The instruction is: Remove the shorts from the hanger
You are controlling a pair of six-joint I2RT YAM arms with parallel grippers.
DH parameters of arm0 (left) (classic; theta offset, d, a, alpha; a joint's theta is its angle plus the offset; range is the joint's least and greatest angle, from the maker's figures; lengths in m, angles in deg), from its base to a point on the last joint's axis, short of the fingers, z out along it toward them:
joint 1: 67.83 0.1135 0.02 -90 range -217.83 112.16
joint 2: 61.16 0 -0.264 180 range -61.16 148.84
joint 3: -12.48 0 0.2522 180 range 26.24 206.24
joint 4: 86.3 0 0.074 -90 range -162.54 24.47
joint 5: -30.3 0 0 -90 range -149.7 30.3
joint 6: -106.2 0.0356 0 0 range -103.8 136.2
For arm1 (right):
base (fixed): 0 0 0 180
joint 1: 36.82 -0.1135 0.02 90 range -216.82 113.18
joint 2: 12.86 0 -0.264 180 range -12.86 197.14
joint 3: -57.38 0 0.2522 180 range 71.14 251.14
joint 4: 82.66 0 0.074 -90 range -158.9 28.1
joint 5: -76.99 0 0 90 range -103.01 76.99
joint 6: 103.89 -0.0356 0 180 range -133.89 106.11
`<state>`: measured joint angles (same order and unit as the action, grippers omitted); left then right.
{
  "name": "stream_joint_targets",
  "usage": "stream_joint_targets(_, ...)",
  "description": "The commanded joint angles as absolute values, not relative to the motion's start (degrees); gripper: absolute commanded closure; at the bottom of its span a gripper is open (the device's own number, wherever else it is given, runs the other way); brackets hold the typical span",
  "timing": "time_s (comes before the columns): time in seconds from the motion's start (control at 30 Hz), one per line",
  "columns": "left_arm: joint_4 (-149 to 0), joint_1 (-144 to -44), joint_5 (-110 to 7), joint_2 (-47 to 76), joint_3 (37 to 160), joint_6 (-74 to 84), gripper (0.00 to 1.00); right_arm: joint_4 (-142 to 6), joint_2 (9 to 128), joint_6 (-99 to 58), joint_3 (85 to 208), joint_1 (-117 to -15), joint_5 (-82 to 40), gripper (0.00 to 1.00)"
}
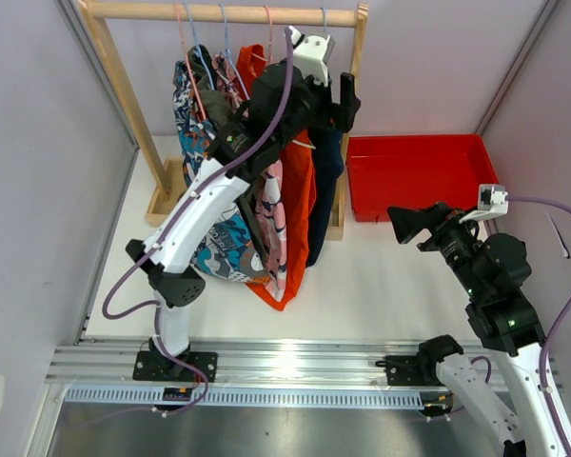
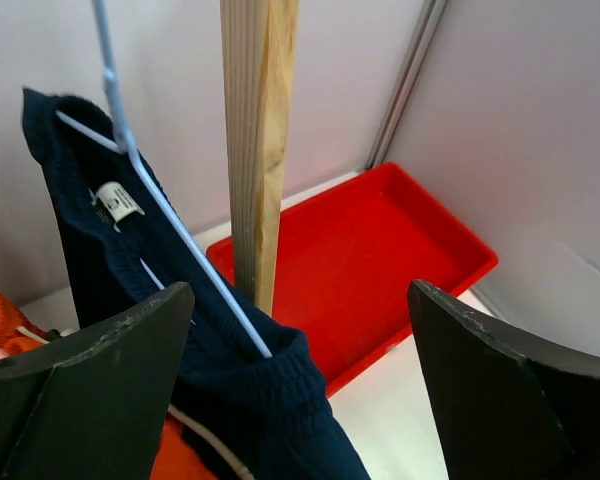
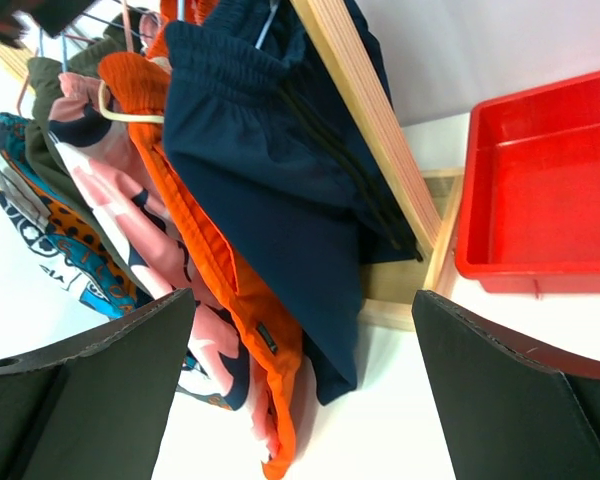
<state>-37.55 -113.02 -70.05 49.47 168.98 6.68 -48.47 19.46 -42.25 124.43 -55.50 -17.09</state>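
Five shorts hang on hangers from a wooden rack (image 1: 219, 12): navy shorts (image 1: 325, 190) rightmost, then orange (image 1: 300, 209), pink patterned (image 1: 274, 219) and cartoon-print (image 1: 219, 249). The right wrist view shows navy (image 3: 270, 170), orange (image 3: 230, 290), pink (image 3: 110, 190), olive (image 3: 42, 150) and cartoon-print (image 3: 60, 250). My left gripper (image 1: 340, 103) is open high at the rack's right end. In its wrist view (image 2: 300, 290) the navy waistband (image 2: 250, 400) on a light-blue hanger (image 2: 160, 200) lies by its left finger. My right gripper (image 1: 409, 224) is open and empty, facing the shorts from the right (image 3: 302, 295).
A red tray (image 1: 414, 181) sits right of the rack; it also shows in the left wrist view (image 2: 380, 240) and the right wrist view (image 3: 540, 190). The rack's right post (image 2: 257, 120) stands just behind the navy shorts. Walls close in on both sides.
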Motion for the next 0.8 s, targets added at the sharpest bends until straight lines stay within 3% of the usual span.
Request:
stream_joint_targets(0.0,-41.3,-113.1,-73.8,49.4,170.8,7.1,0.06,-46.9,18.1,-40.5,124.3,-55.7,-16.1,0.01)
stream_joint_targets(0.33,-43.4,-112.9,-79.4,53.4,170.7,8.6,0.08,-45.3,17.8,-39.8,123.9,-55.8,-16.0,0.01)
stream_joint_targets(0.77,-46.2,-110.8,-82.2,58.0,171.3,8.1,0.27,-44.1,16.6,-39.0,122.4,-55.7,-15.4,0.01)
